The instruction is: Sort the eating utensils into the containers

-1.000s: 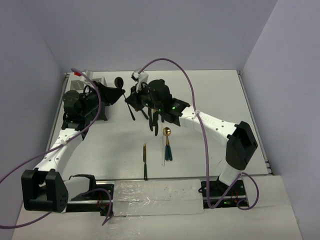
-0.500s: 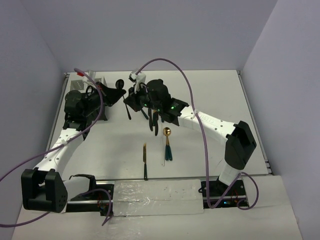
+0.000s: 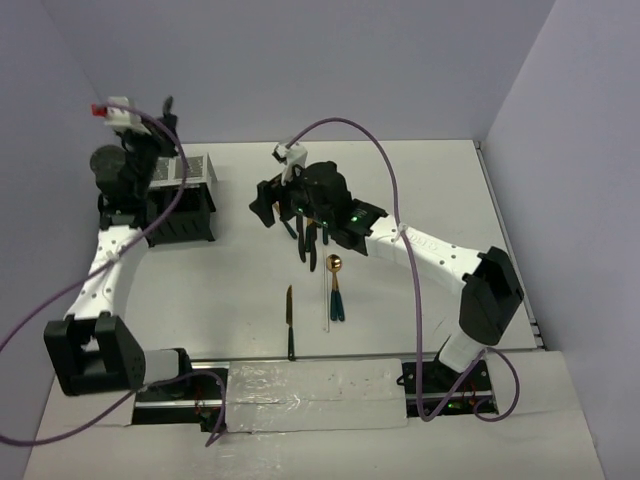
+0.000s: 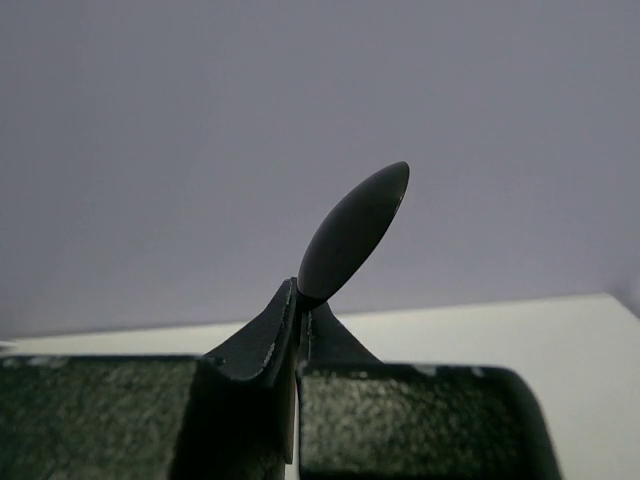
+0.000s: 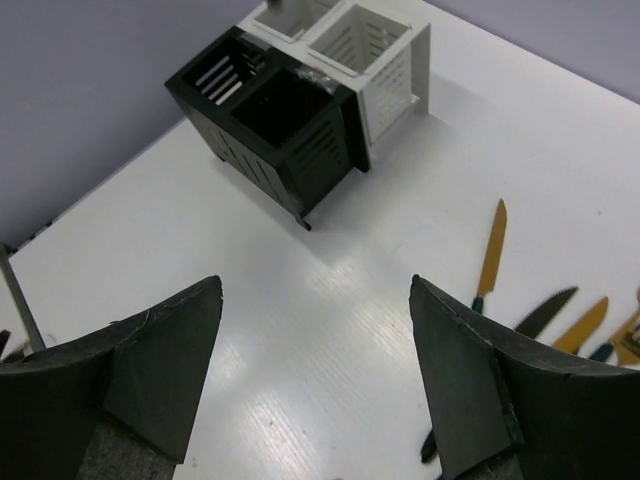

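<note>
Black on black: our left gripper (image 4: 298, 300) is pinched tight on the neck of the all-dark spoon (image 4: 352, 232), whose bowl sticks out past the fingertips. We hold it raised near the far left corner of the bench (image 3: 420, 190), where the caddy (image 3: 182, 215) stands. Our right gripper (image 5: 315, 290) is spread wide and grips nothing. It hovers mid-bench, with the caddy beyond it and a gold-bladed knife (image 5: 490, 250) lying off to one side.

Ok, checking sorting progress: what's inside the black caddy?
Nothing sticks up from the black caddy; its compartments' dark floors are hidden. The left gripper holds the dark spoon.
</note>
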Tool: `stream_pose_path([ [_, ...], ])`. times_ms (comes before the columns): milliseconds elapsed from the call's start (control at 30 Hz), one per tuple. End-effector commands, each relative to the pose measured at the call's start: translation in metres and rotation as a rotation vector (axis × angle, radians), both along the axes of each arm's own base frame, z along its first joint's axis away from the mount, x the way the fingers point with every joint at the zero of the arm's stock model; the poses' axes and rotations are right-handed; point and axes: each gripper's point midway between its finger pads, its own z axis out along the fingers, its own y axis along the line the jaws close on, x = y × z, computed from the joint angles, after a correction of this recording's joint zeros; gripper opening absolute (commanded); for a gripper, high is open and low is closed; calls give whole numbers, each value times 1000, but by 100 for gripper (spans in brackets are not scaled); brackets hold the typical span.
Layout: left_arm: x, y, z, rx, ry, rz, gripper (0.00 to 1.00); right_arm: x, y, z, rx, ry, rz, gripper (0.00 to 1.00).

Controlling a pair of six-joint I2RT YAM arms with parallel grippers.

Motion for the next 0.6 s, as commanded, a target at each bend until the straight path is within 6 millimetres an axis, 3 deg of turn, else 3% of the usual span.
stream_pose_path([
  [0,36,89,48,104,-116,294,0,-2,-27,40,84,-76,-64,83],
  [100,78,129,42,89,-12,326,0,1,-41,37,94,-60,-70,83],
  [167,103,143,29,103,41,322,0,6,-52,37,93,-57,-87,83],
  [300,127,167,-5,132,76,336,0,12,-67,26,62,-60,-140,83],
  [467,145,167,-59,108,167,238,0,14,-74,17,57,-33,-182,83],
  [567,144,161,-83,86,207,192,0,15,-78,6,62,-3,-214,82],
])
